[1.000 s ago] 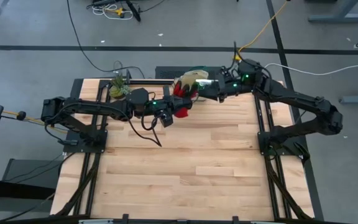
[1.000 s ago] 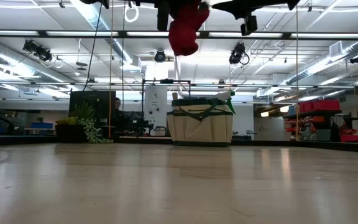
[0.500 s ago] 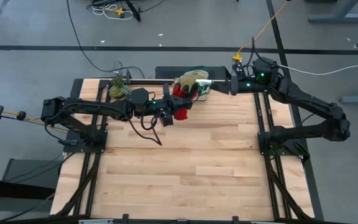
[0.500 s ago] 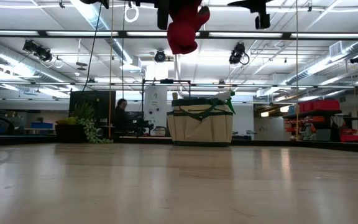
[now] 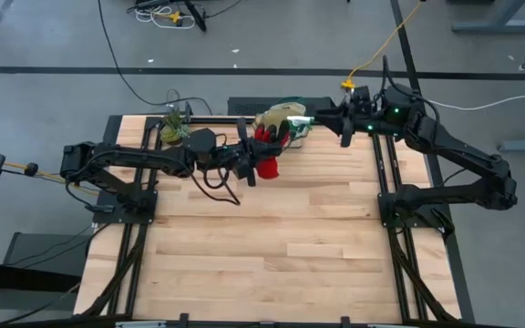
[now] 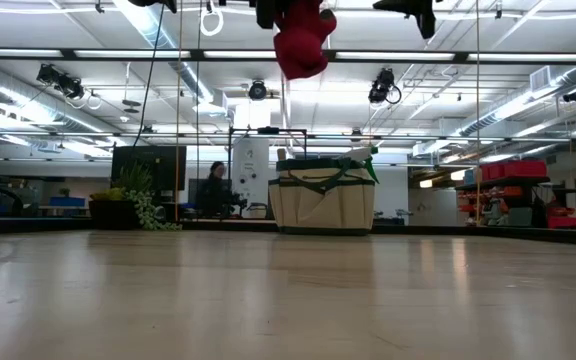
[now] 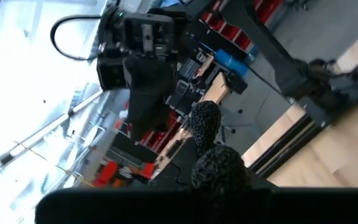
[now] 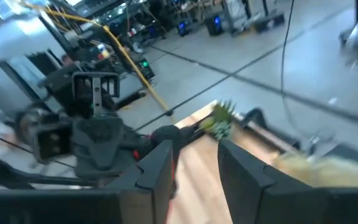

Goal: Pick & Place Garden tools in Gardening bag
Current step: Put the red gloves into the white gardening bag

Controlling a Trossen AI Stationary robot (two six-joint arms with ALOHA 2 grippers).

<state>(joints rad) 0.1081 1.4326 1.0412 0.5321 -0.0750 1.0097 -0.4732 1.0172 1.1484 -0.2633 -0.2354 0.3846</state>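
My left gripper (image 5: 251,167) is shut on the red-and-black glove (image 5: 266,166), high above the table just in front of the bag. The glove also shows at the top of the low view (image 6: 302,42). The beige gardening bag (image 5: 280,118) with green trim stands on its base at the far edge (image 6: 323,198). A green item (image 6: 368,160) sticks out of its top. My right gripper (image 5: 336,124) is open and empty, in the air to the right of the bag (image 8: 194,171). The rake and trowel do not show. My left gripper holds the glove from the table's left, fingers about level. The gripper itself hides the place of contact. The glove's black textured part (image 7: 211,158) sticks out past the fingers. The red body (image 6: 302,55) hangs below, lifted clear of the table.
A small leafy plant (image 5: 173,128) stands at the far left corner (image 6: 133,205). A dark rail runs along the far edge behind the bag. A person sits in the room beyond the table (image 6: 214,185). Bare wooden tabletop (image 5: 272,246) lies toward the near edge.
My right gripper has drawn back from the bag toward the table's right edge, staying high. My left gripper has kept its hold, and the glove has stayed about in place.
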